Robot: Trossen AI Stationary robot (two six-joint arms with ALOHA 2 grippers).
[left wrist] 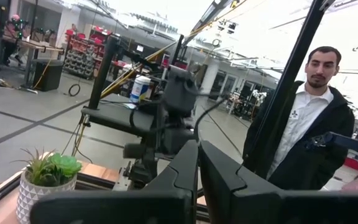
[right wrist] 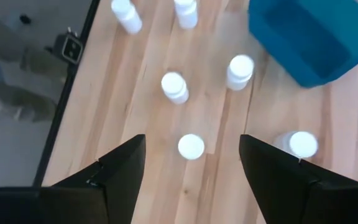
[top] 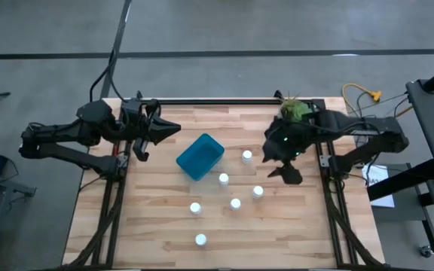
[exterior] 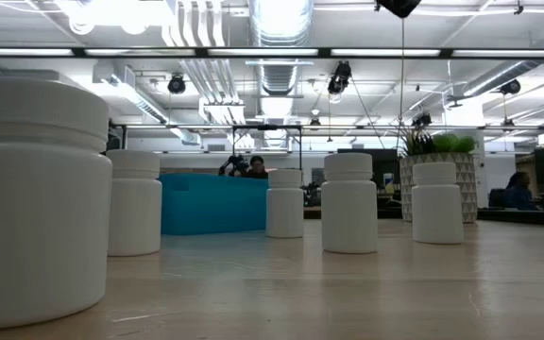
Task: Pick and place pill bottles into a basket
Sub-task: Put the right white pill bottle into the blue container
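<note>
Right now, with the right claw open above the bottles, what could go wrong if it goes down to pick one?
1. The bottles stand close together; the open right claw coming down on one could tip a neighbour.
2. A tipped bottle could roll off the table.
3. One bottle stands close to the basket; a finger may strike the basket's wall there.

I see six pill bottles [exterior: 349, 202] standing upright around the teal basket [exterior: 213, 202], a potted plant [exterior: 439, 151] right of it.
</note>
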